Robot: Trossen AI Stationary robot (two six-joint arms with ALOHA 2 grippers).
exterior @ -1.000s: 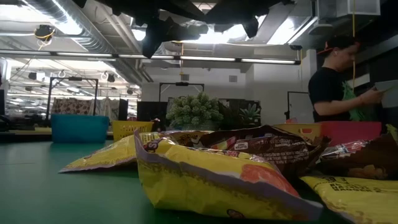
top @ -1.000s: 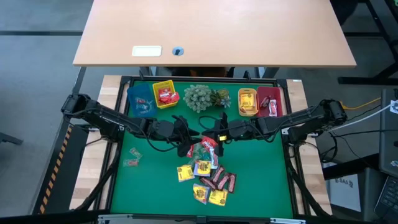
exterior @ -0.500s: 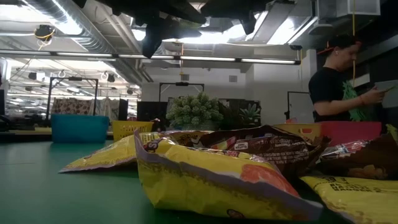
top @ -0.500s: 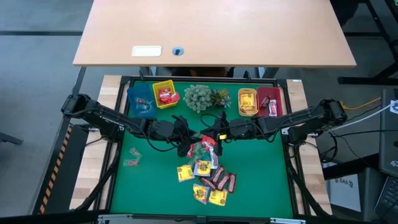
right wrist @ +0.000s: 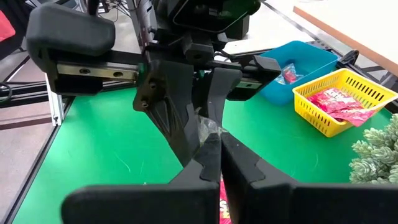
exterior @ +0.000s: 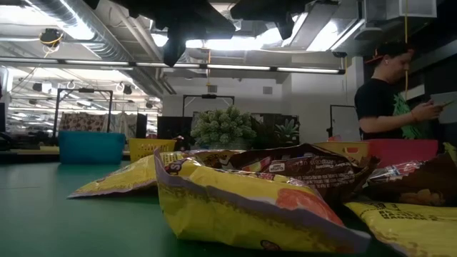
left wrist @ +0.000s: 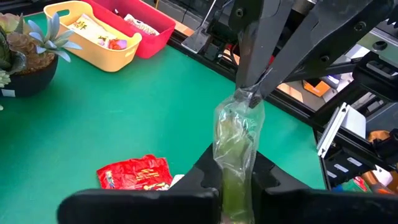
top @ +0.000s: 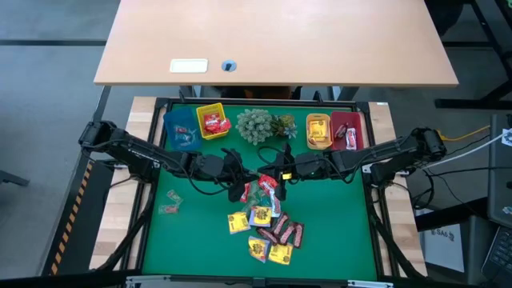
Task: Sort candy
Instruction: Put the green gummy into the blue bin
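Green table (top: 336,224) fills the high view, a wooden desk (top: 276,40) beyond it. The low view alone shows the room — ceiling lights, a person (exterior: 385,89) at right — and the near yellow packets (exterior: 243,203) block most of the table behind.

Bins along the far edge: blue bin (top: 180,128), yellow bin (top: 213,120), orange bin (top: 318,130), red bin (top: 347,130), plant cluster (top: 258,126) between them.

Candy pile (top: 266,228) lies near table centre; two pale sweets (top: 170,202) sit apart at left.

Wrist views show what the overhead hides — left end effector (left wrist: 236,180) and right end effector (right wrist: 211,149), both closed on one clear wrapper (left wrist: 235,134), held between them above the pile.
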